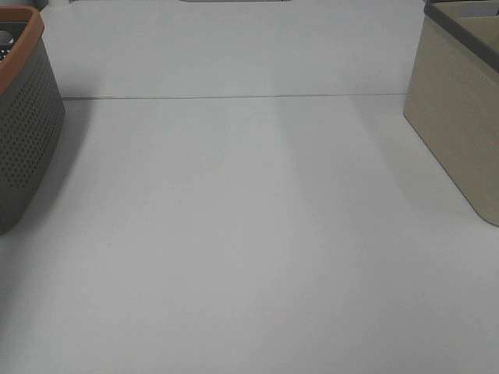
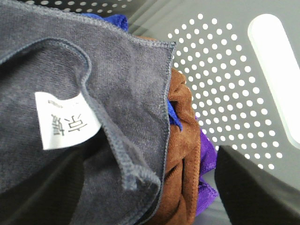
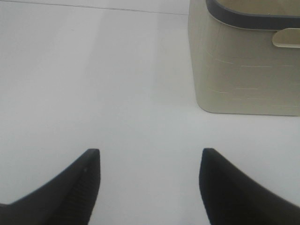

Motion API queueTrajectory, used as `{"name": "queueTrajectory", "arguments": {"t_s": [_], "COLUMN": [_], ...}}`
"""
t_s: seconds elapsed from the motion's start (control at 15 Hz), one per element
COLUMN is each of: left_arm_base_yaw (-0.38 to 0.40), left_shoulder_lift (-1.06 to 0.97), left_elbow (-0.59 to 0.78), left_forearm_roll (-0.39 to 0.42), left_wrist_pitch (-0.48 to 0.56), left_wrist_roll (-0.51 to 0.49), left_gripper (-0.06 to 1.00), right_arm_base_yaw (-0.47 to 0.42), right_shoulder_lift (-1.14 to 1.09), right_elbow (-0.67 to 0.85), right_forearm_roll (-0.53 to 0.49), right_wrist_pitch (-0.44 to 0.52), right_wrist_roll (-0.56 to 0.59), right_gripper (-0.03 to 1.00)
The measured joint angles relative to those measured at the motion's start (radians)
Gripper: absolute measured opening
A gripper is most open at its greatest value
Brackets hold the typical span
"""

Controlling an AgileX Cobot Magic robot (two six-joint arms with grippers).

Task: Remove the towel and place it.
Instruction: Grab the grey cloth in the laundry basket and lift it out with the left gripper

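— Where's the towel [image 2: 93, 61]?

— In the grey perforated basket [image 1: 23, 132] at the left edge of the bench [image 1: 249, 234]. It lies on top of a brown cloth [image 2: 180, 154] and a purple cloth [image 2: 206, 161], with its white label [image 2: 65, 119] facing up.

— How will it handle?

— Soft, light and limp, I'd judge. It should droop and drag once lifted, and it may snag the cloths below. The folded, stitched hem beside the label offers the thickest bite, so pinch there and not the flat middle.

— And the left gripper [image 2: 140, 187]?

— Down inside the basket, pointing at the pile, close over the towel. One dark finger shows clearly near the basket wall. The other is probably the dark blur on the far side, so I read the jaws as wide apart with nothing clamped.

— The right gripper [image 3: 150, 152]?

— Low over bare bench towards the right edge, near the beige basket [image 1: 452, 117], fingers spread and empty.
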Motion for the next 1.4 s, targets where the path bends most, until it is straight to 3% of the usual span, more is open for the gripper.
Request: {"name": "queueTrajectory", "arguments": {"t_s": [0.2,0.27,0.33,0.47,0.53,0.73,1.0,1.4], "left_arm_base_yaw": [0.000,0.000,0.000,0.000,0.000,0.000,-0.003,-0.033], "left_shoulder_lift": [0.009,0.011,0.013,0.014,0.014,0.004,-0.111,-0.293], "left_elbow": [0.000,0.000,0.000,0.000,0.000,0.000,0.000,-0.001], "left_forearm_roll": [-0.003,-0.004,-0.004,-0.004,-0.002,0.000,0.000,-0.004], "left_wrist_pitch": [0.001,0.001,0.001,0.002,0.002,0.027,0.027,0.001], "left_wrist_roll": [0.000,0.000,0.000,0.002,0.003,0.034,0.218,0.333], "left_gripper": [0.64,0.57,0.48,0.14,0.03,0.00,0.00,0.00], "right_arm_base_yaw": [0.000,0.000,0.000,0.000,0.000,0.000,0.000,0.000], "right_shoulder_lift": [0.000,0.000,0.000,0.000,0.000,0.000,0.000,0.000], "right_elbow": [0.000,0.000,0.000,0.000,0.000,0.000,0.000,0.000], "right_forearm_roll": [0.000,0.000,0.000,0.000,0.000,0.000,0.000,0.000], "right_wrist_pitch": [0.000,0.000,0.000,0.000,0.000,0.000,0.000,0.000], "right_wrist_roll": [0.000,0.000,0.000,0.000,0.000,0.000,0.000,0.000], "right_gripper": [0.62,0.62,0.62,0.62,0.62,0.62,0.62,0.62]}}
